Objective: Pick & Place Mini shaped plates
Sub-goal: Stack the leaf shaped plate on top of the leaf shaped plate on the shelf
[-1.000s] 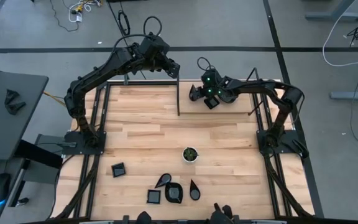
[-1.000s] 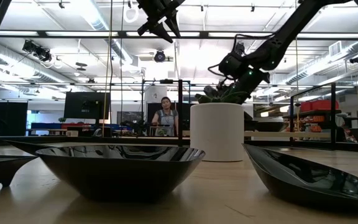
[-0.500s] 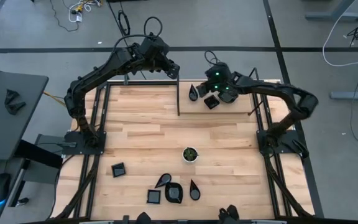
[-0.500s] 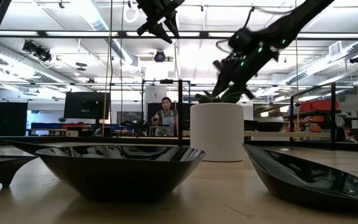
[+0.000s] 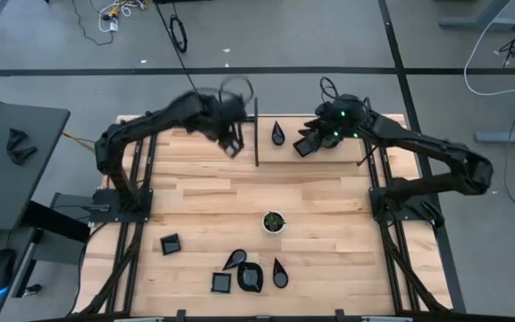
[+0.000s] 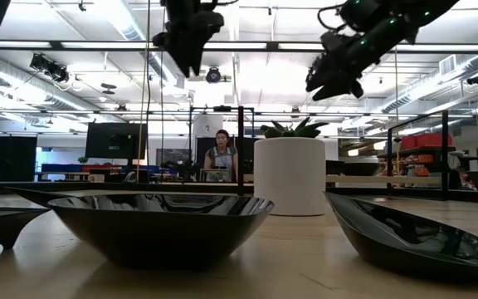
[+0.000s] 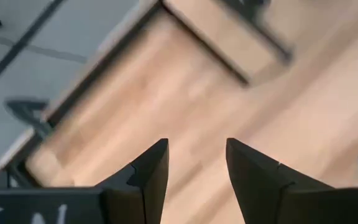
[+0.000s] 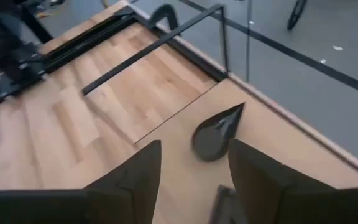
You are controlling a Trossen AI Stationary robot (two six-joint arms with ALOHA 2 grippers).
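Observation:
Three mini shaped plates lie flat on the table's far part: a black teardrop (image 5: 278,133) (image 8: 216,134), a black square and a black rounded one. Several more black plates lie near the front edge: a square (image 5: 170,243), a teardrop (image 5: 234,260) and a rounded one (image 5: 250,277), which shows big in the low view (image 6: 160,223). My right gripper (image 5: 318,134) (image 8: 194,146) hangs open above the table, just right of the far teardrop. My left gripper (image 5: 232,139) (image 7: 196,146) is open over the far part of the table, left of the upright bar, with nothing between its fingers.
A small white cup with green inside (image 5: 274,221) (image 6: 289,174) stands mid-table. A thin dark upright bar (image 5: 257,134) stands between the two grippers. Bare wood (image 5: 204,197) lies between the far plates and the near group. A person (image 6: 220,158) is in the room behind.
My right gripper has risen and drawn back toward the table's right edge, away from the far plates, which stay where they were. My left gripper has swung down and toward the near edge, from beyond the far edge to over the tabletop.

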